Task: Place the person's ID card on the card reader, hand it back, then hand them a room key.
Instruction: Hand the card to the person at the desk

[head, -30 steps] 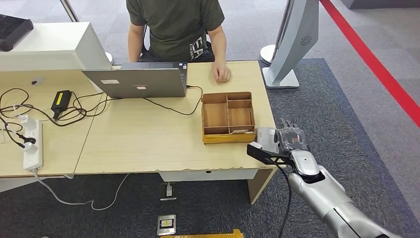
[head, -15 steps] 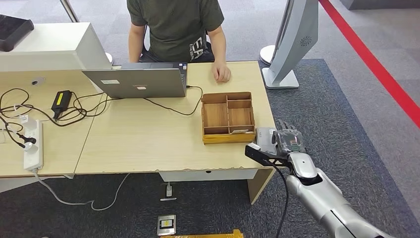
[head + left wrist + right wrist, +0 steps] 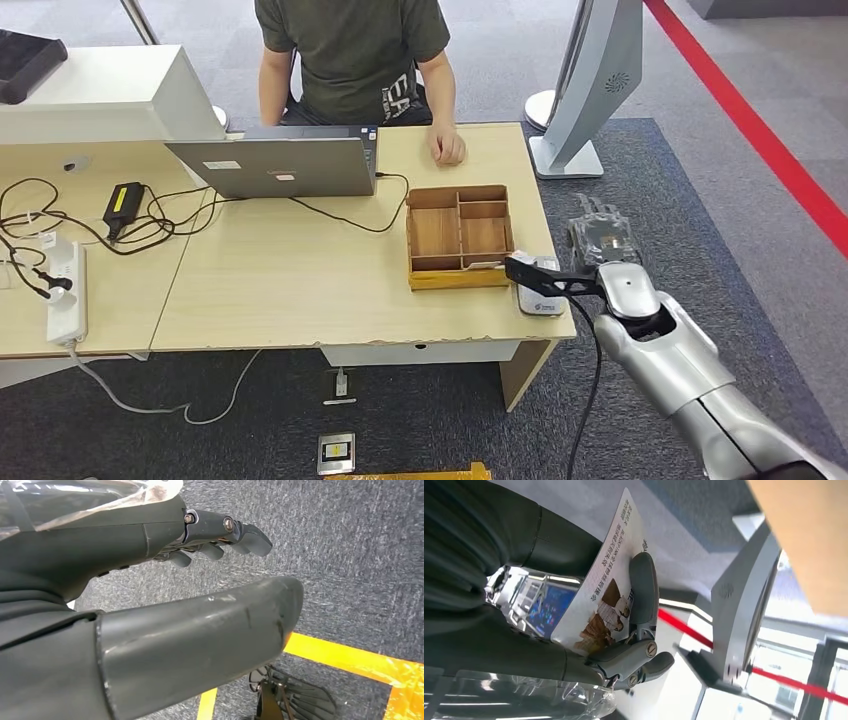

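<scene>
Printed white ID card [image 3: 609, 580] is pinched in the right hand [image 3: 603, 236], raised right of the small grey card reader [image 3: 538, 291] on the wooden desk [image 3: 300, 280]. Left hand [image 3: 220, 535] hangs with nothing held. Handing back and key delivery appear outstanding.

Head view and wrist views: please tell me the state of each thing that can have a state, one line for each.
Laptop: lid open.
Wooden tray: thin white item in the front right compartment.
Card reader: bare on top, no card on it.
Card: held by the right hand.
Right hand: grips the card.
Left hand: holds nothing.
Power strip: a plug in it.
</scene>
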`<state>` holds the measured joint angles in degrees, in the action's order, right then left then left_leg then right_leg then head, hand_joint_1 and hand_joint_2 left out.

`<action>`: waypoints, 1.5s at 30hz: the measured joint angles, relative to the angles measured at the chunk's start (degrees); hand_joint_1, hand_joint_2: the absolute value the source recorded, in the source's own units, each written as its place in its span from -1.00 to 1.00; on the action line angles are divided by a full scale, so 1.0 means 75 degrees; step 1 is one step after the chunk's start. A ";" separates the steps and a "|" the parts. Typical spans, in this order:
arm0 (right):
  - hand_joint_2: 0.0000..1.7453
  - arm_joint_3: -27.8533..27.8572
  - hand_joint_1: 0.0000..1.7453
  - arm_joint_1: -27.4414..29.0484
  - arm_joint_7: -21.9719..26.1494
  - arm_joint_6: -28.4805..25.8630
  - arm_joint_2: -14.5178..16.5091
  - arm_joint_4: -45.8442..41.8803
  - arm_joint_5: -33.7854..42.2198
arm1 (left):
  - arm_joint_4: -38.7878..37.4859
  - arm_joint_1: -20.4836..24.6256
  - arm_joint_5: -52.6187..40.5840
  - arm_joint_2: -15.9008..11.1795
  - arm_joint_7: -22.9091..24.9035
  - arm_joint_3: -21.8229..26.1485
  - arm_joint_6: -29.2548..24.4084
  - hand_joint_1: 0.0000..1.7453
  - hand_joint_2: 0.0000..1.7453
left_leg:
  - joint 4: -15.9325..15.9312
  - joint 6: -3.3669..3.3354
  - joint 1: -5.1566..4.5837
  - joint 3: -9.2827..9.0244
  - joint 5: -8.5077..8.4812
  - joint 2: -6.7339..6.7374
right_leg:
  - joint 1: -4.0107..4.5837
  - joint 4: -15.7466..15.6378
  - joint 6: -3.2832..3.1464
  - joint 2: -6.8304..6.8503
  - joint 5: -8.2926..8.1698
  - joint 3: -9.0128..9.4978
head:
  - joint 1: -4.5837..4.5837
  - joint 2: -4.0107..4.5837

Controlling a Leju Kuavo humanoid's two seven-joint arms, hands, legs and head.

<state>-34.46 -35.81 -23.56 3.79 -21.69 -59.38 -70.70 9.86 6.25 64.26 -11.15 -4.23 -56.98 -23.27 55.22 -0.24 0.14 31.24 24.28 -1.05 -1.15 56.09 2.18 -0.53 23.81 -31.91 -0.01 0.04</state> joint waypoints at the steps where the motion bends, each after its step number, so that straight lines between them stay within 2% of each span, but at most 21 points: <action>1: 1.00 0.0026 1.00 -0.0105 -0.0008 0.0118 -0.0042 -0.0201 -0.0070 | 0.0000 0.0000 -0.0005 -0.0002 0.0010 0.0000 0.0007 -1.00 -1.00 | 0.0000 0.0000 0.0000 0.0000 0.0000 0.0000 | 0.0001 0.0000 0.0000 0.0000 0.0000 0.0000 | -0.0001 0.0000; 6: 1.00 0.0080 1.00 -0.0521 0.0041 0.0413 -0.0115 -0.0946 -0.0248 | 0.0000 0.0004 -0.0074 -0.0015 0.0008 -0.0025 0.0096 -1.00 -1.00 | -0.0001 0.0001 0.0001 0.0001 -0.0001 0.0000 | 0.0004 0.0000 0.0000 0.0000 0.0000 0.0000 | 0.0000 0.0000; 12: 1.00 0.0031 1.00 -0.0911 0.0194 0.0182 0.0150 -0.1047 0.1035 | 0.0000 0.0022 -0.0214 -0.0025 -0.0038 -0.0113 0.0134 -1.00 -1.00 | -0.0002 0.0004 0.0003 0.0005 -0.0002 -0.0002 | 0.0006 0.0002 -0.0001 0.0000 0.0000 0.0000 | 0.0001 0.0000; 19: 1.00 -0.0223 1.00 -0.1381 0.0380 -0.0645 0.0734 -0.0169 0.1565 | 0.0000 0.0048 -0.0191 -0.0028 -0.0117 -0.0179 0.0083 -1.00 -1.00 | -0.0002 0.0006 0.0005 0.0008 -0.0004 -0.0005 | 0.0009 0.0003 -0.0002 0.0000 -0.0001 -0.0001 | 0.0000 0.0000; 31: 1.00 -0.0695 1.00 -0.2251 0.0495 -0.1293 0.1881 0.1777 0.1855 | 0.0000 0.0062 0.0271 -0.0001 0.0384 -0.0160 -0.0329 -1.00 -1.00 | -0.0001 0.0011 0.0011 0.0025 -0.0007 -0.0005 | 0.0016 0.0006 -0.0009 -0.0002 -0.0003 -0.0023 | -0.0001 0.0000; 40: 1.00 -0.0871 1.00 -0.2390 0.0564 -0.1376 0.2349 0.2435 0.1811 | 0.0000 0.0056 0.0435 0.0058 0.0570 -0.0116 -0.0576 -1.00 -1.00 | -0.0001 0.0011 0.0012 0.0026 -0.0008 -0.0005 | 0.0017 0.0005 -0.0009 -0.0002 -0.0003 -0.0025 | 0.0000 0.0000; 41: 1.00 -0.0887 0.50 -0.2393 0.0561 -0.1405 0.2383 0.2470 0.1803 | 0.0000 0.0056 0.0478 0.0066 0.0567 -0.0104 -0.0608 -1.00 -1.00 | -0.0001 0.0012 0.0012 0.0026 -0.0008 -0.0004 | 0.0017 0.0005 -0.0010 -0.0002 -0.0003 -0.0025 | 0.0000 0.0000; 44: -0.50 -0.0937 -1.00 -0.2392 0.0538 -0.1653 0.2453 0.2538 0.1725 | 0.0000 0.0053 0.0662 0.0095 0.0538 -0.0028 -0.0739 -1.00 -1.00 | -0.0001 0.0012 0.0012 0.0025 -0.0008 -0.0002 | 0.0017 0.0005 -0.0010 -0.0002 -0.0003 -0.0026 | 0.0000 0.0000; 45: -1.00 -0.0955 -1.00 -0.2391 0.0523 -0.1757 0.2466 0.2549 0.1650 | 0.0000 0.0051 0.0721 0.0105 0.0526 0.0006 -0.0788 -1.00 -1.00 | -0.0001 0.0012 0.0012 0.0025 -0.0008 -0.0002 | 0.0017 0.0005 -0.0010 -0.0002 -0.0003 -0.0026 | 0.0000 0.0000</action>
<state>-41.63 -53.74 -19.64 -9.38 -3.19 -40.27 -58.32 9.86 6.63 69.67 -10.36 -0.28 -56.94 -29.18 55.22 -0.15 0.23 31.43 24.21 -1.06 -1.02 56.12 2.11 -0.55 23.79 -32.11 -0.01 0.04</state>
